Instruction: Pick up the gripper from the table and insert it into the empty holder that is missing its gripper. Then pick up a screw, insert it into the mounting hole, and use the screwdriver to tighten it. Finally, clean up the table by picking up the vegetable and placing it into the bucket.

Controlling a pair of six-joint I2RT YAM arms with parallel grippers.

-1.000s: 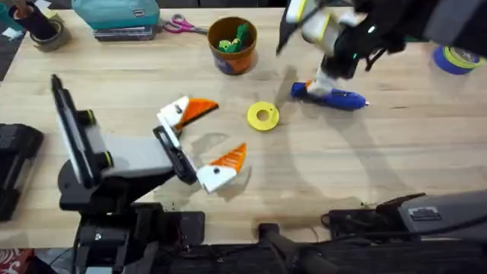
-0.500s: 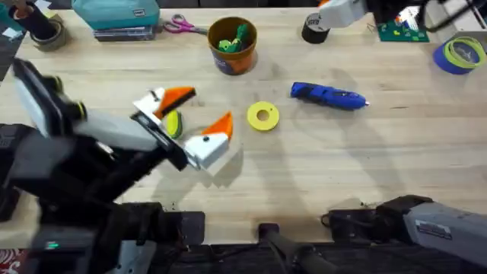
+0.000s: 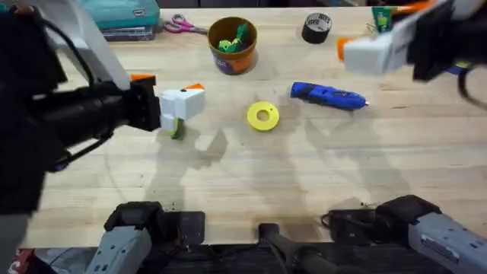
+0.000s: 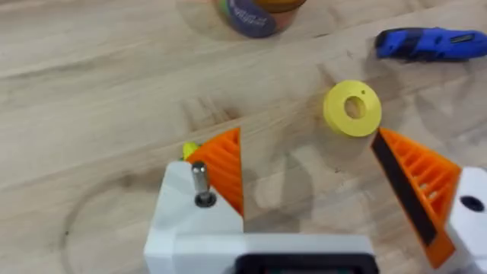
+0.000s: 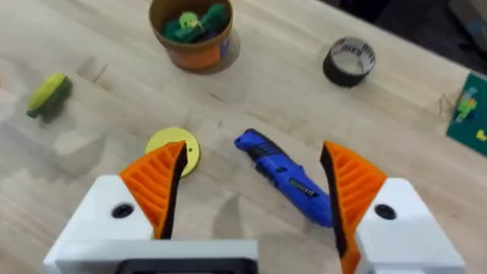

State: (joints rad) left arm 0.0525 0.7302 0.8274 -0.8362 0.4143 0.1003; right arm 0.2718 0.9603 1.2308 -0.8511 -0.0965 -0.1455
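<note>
The remaining step looks like the clean-up: the left gripper [image 4: 304,179], its fingers apart and holding nothing, should come down straight over the vegetable [image 3: 175,128] and close across its narrow width. The vegetable lies on the table left of the middle, just beside and partly under that gripper. The bucket [image 3: 233,44] stands near the far edge. The right gripper [image 5: 251,186] hovers apart above the screwdriver [image 5: 285,176].

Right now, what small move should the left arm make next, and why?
Probably lower the left gripper toward the vegetable to grasp it. The gripper is open and hangs close by the vegetable, which lies on the table outside the bucket. The screwdriver already lies set down.
</note>
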